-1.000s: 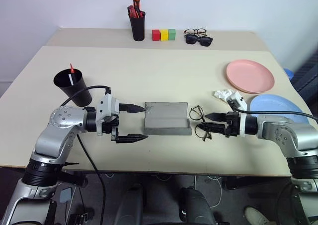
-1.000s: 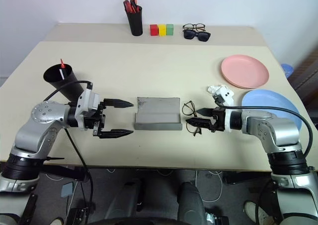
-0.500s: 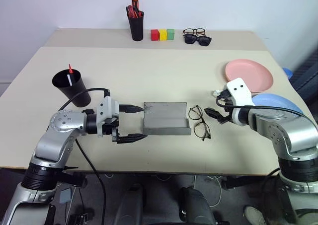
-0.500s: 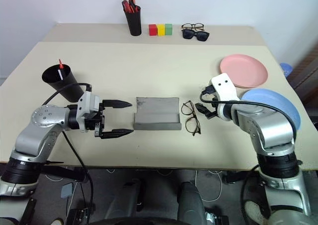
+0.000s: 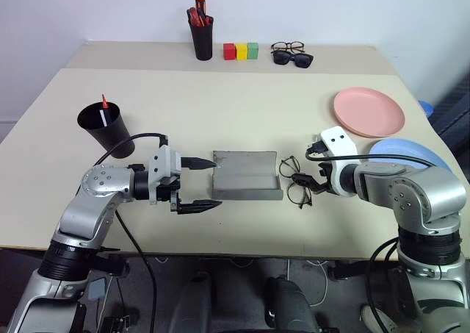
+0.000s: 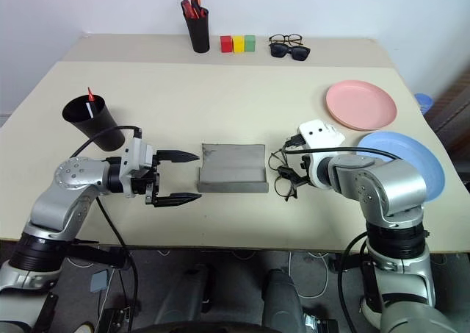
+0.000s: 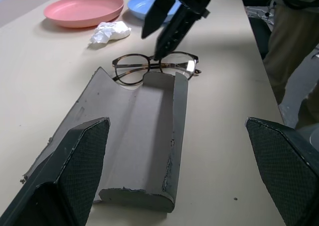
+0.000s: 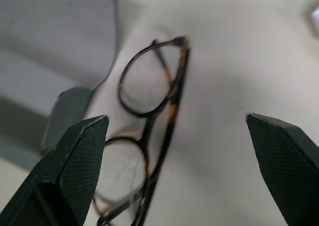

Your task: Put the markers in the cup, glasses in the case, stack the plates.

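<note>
Plates: two, pink plate (image 5: pixel 369 112), blue plate (image 5: pixel 411 155), unstacked.
Glasses (image 5: pixel 294 180): one pair beside one open case (image 5: pixel 245 175).
My hands: left hand (image 5: pixel 195 184) and right hand (image 5: pixel 302 180), both open, empty.

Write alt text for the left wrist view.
An open grey case lies on the table between two wide-open black fingers. Glasses lie just past it, the right gripper poised above them, plates behind.

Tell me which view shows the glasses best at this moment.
The left wrist view: the glasses lie whole on the table, just past the open case, with the right gripper above them. The right wrist view crops them close. The head views show them small, beside the case.
</note>
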Motion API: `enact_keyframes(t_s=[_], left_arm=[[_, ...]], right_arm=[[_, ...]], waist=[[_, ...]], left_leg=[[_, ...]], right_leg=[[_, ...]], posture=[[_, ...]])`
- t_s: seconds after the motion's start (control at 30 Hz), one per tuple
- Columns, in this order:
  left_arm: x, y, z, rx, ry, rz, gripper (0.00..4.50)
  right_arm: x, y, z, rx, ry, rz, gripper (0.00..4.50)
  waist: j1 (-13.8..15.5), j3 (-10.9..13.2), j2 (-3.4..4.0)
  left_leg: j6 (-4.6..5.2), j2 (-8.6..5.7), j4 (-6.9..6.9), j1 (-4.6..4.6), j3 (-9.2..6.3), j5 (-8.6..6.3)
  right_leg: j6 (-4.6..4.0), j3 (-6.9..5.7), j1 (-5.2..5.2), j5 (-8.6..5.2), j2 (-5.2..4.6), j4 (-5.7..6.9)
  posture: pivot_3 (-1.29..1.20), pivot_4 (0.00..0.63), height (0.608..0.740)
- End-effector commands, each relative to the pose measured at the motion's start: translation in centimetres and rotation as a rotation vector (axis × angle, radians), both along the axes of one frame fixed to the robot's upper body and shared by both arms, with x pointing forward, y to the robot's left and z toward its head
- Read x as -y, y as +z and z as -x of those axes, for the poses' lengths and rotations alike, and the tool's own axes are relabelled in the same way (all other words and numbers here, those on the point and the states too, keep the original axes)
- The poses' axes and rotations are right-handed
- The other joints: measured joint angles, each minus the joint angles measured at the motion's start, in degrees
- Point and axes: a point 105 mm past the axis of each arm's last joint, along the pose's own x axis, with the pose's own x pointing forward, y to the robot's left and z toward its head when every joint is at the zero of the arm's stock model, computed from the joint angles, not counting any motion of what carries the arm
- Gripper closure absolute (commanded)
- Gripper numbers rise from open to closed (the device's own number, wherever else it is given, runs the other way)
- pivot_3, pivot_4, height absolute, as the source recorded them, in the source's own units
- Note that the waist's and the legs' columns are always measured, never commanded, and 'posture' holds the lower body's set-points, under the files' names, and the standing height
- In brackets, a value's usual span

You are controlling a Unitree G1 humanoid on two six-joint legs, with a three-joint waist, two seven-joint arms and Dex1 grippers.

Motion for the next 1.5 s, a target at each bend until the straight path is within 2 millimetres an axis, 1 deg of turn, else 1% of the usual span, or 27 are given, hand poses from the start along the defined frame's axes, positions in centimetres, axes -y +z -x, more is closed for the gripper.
enact_keyframes(t_s=[0.03,0.67,1.03,1.13,1.2,1.27,1.37,1.4,1.5], left_arm=[[0.1,0.5,0.3,0.033,-0.001,0.005,0.04],[-0.3,0.4,0.6,0.02,0.021,0.001,0.04],[-0.2,0.4,0.7,0.015,0.023,0.0,0.04],[-0.2,0.4,0.7,0.014,0.025,0.002,0.0],[-0.2,0.5,0.7,0.015,0.028,0.002,0.0],[-0.2,0.5,0.7,0.015,0.029,0.001,0.0],[-0.3,0.5,0.8,0.015,0.032,0.0,0.0],[-0.3,0.5,0.8,0.015,0.033,-0.001,0.0],[-0.4,0.5,0.8,0.017,0.035,-0.005,0.0]], right_arm=[[-0.5,0.8,0.3,0.026,0.028,-0.017,0.0],[-0.9,-0.1,0.1,-0.026,0.009,-0.056,0.0],[-0.7,-0.2,-0.2,-0.034,-0.009,-0.059,0.0],[-0.7,-0.3,-0.3,-0.038,-0.014,-0.058,0.77],[-0.7,-0.4,-0.3,-0.041,-0.017,-0.059,1.82],[-0.7,-0.4,-0.4,-0.044,-0.019,-0.06,2.71],[-0.6,-0.6,-0.4,-0.052,-0.026,-0.06,4.36],[-0.6,-0.7,-0.5,-0.053,-0.027,-0.061,4.44],[-0.7,-0.8,-0.5,-0.057,-0.028,-0.063,4.44]], waist=[[0.0,0.0,0.0],[0.0,0.0,0.0],[0.0,0.0,0.01],[0.0,0.0,0.01],[0.0,0.0,0.01],[0.0,0.0,0.01],[0.0,0.0,0.01],[0.0,0.0,0.0],[-0.1,0.0,0.04]], left_leg=[[0.0,0.0,0.0,0.0,0.0,0.0],[0.0,0.0,-0.02,-0.01,0.0,0.0],[0.0,0.0,-0.04,-0.02,0.0,0.0],[0.0,0.0,-0.05,-0.03,0.0,0.0],[0.0,0.0,-0.05,-0.04,0.0,0.0],[0.0,0.01,-0.06,-0.04,0.0,0.0],[0.0,0.01,-0.06,-0.04,0.0,0.0],[0.0,0.01,-0.06,-0.04,0.0,0.0],[0.0,0.02,-0.08,-0.04,0.01,0.0]], right_leg=[[0.0,0.0,0.0,0.0,0.0,0.0],[-0.01,0.0,-0.02,-0.01,0.0,-0.02],[-0.01,0.0,-0.05,-0.01,0.0,-0.03],[-0.01,0.0,-0.06,-0.01,0.0,-0.04],[-0.01,0.0,-0.07,-0.01,0.0,-0.04],[-0.01,0.0,-0.07,-0.01,0.0,-0.04],[-0.01,0.0,-0.08,-0.01,0.0,-0.05],[-0.01,0.0,-0.08,-0.01,0.0,-0.05],[-0.01,0.0,-0.09,-0.01,0.0,-0.05]], posture=[[0.0,0.15,0.74],[0.0,0.15,0.74],[0.0,0.15,0.74],[0.0,0.15,0.74],[0.0,0.15,0.74],[0.0,0.15,0.74],[0.0,0.15,0.74],[0.0,0.15,0.74],[0.0,0.15,0.74]])
